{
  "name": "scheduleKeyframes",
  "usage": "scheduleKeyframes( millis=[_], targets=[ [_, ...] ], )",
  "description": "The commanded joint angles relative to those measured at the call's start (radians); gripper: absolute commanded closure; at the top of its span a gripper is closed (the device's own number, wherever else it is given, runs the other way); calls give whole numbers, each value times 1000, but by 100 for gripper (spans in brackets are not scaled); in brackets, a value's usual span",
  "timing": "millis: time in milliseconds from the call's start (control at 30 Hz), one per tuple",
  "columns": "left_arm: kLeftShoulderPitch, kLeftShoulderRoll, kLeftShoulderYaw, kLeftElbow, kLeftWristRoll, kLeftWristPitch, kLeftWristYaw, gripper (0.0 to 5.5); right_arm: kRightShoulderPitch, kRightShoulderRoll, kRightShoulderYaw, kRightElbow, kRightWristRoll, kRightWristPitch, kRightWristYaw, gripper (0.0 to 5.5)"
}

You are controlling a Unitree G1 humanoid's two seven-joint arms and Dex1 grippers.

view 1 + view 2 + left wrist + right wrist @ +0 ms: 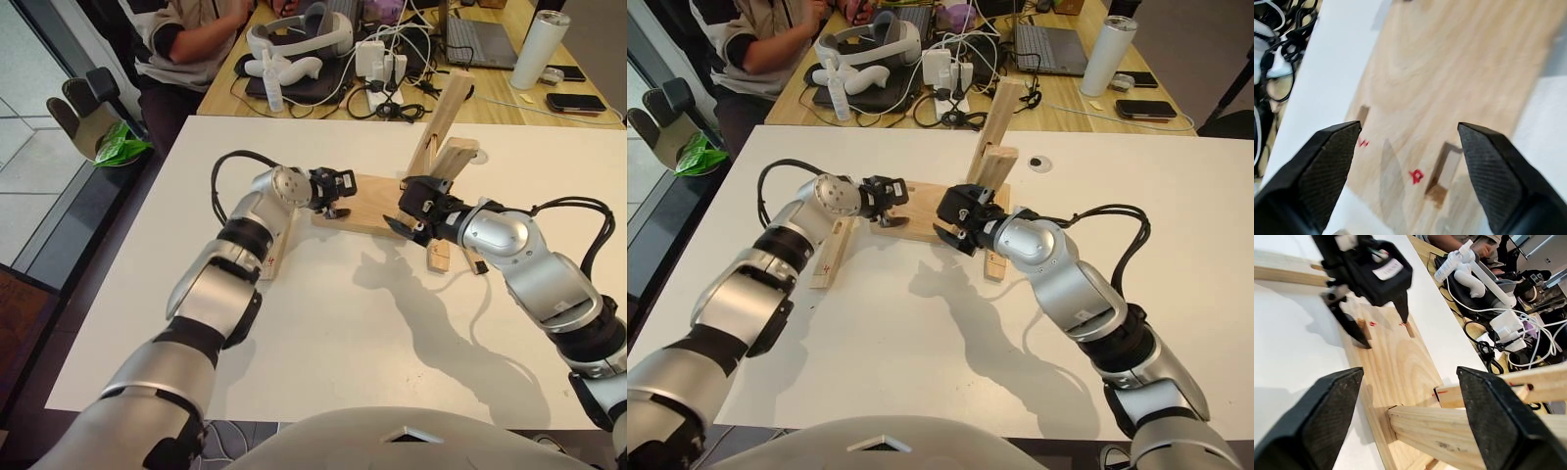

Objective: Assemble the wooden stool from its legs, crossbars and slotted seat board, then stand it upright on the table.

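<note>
Hovering over the seat board [364,208], both claws are seen released, with nothing gripped. The board lies flat on the desk [323,333] between them. The left claw [333,203] is held above its left end and the right claw [406,224] at its right end, beside a leg [446,113] that stands seated there and leans away. A loose leg [835,253] lies on the desk just left of the board.

Step judged: fitting the next leg into a free slot. The board should be pinned by one claw so it cannot slide. The leg should be gripped near its joint end, squared to the slot and pressed straight down. The leaning leg should not be knocked.

Two open slots [1442,164] with red marks [1416,175] are shown by the left wrist view; from the head they are covered by the claw. The leg joint at the board's corner is shown close by the right wrist view. The overall layout and the loose leg are given by the head views.
</note>
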Motion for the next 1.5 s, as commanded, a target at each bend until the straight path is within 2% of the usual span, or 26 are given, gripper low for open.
scheduleKeyframes(
  millis=[33, 133, 233, 333, 400, 467, 533, 667, 767, 867, 933, 1033, 1200, 1400, 1500],
  targets=[
    [214, 53, 8, -449, -64, 242, -124, 182, -21, -38, -62, 138, -56, -91, 8, 197],
    [323, 89, 17, -697, -87, 398, -165, 182, -4, -45, -85, 217, -79, -157, 13, 197],
    [397, 70, 44, -910, -158, 593, -168, 182, 21, -28, -103, 230, -65, -179, 40, 197],
    [415, 22, 72, -1042, -246, 758, -146, 182, 40, 8, -125, 199, -22, -147, 80, 197],
    [362, -19, 132, -1020, -277, 808, -77, 182, 44, 64, -174, 140, 85, -45, 122, 197],
    [259, -35, 208, -873, -264, 779, 41, 182, 39, 151, -250, 66, 213, 138, 122, 197],
    [124, -28, 260, -616, -246, 696, 146, 182, 34, 295, -346, -10, 298, 394, 40, 197],
    [-63, -37, 249, -165, -223, 526, 204, 182, 4, 599, -511, -101, 243, 773, -150, 197],
    [-142, -76, 212, 96, -193, 412, 219, 182, -21, 838, -677, -103, 163, 865, -314, 197],
    [-197, -115, 217, 272, -189, 362, 228, 182, -117, 1082, -922, -113, 37, 868, -517, 197],
    [-220, -134, 235, 345, -200, 352, 225, 182, -217, 1173, -1102, -126, -6, 868, -619, 197],
    [-227, -144, 250, 404, -210, 347, 233, 182, -309, 1222, -1282, -104, 7, 847, -711, 197],
    [-210, -147, 252, 423, -223, 374, 158, 182, -361, 1264, -1422, -5, 142, 748, -821, 197],
    [-155, -118, 207, 318, -245, 477, -76, 182, -357, 1222, -1424, 133, 290, 629, -917, 197],
    [-84, -83, 180, 96, -290, 623, -202, 182, -342, 1203, -1360, 166, 350, 601, -950, 197]
  ],
)
